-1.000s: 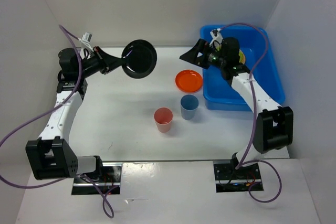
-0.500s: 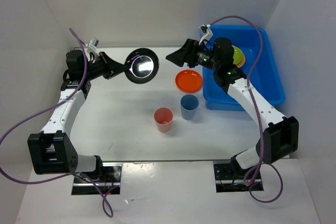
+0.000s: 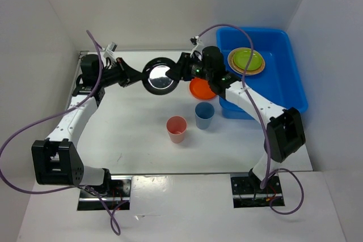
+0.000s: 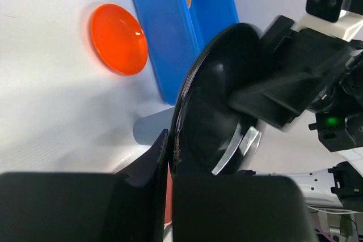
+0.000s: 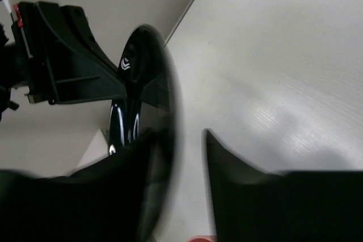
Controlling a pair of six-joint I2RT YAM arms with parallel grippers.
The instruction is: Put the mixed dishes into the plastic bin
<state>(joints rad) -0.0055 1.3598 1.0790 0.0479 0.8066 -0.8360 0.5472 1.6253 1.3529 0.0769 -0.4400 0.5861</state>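
Standing nearest the arm bases on the white table (image 3: 130, 123), the pink cup (image 3: 176, 128) and the blue cup (image 3: 205, 115) were upright, close together but not touching, with neither gripper near them. Just beyond them the orange plate (image 3: 199, 89) lay flat on the table, partly hidden under the right arm. Farther back, above the table, the black plate (image 3: 159, 77) hung in the air between the two arms, and the next move turned on it. The left gripper (image 3: 138, 77) was clamped tight on the plate's left rim and held it roughly level. From the opposite side, the right gripper (image 5: 180, 137) had one finger on each side of the right rim. The right wrist view showed a clear gap between one finger and the plate, so those jaws stood partly open around the rim and did not yet grip it. The plate's flat plane ran roughly along the line from one gripper to the other, so the right jaws looked set to close across its thin edge. Farthest back and to the right, the blue plastic bin (image 3: 278, 83) held a lime green plate (image 3: 247, 59). It sat on the right arm's side, well apart from the left gripper, so a handover to the right arm looked the likely way in.
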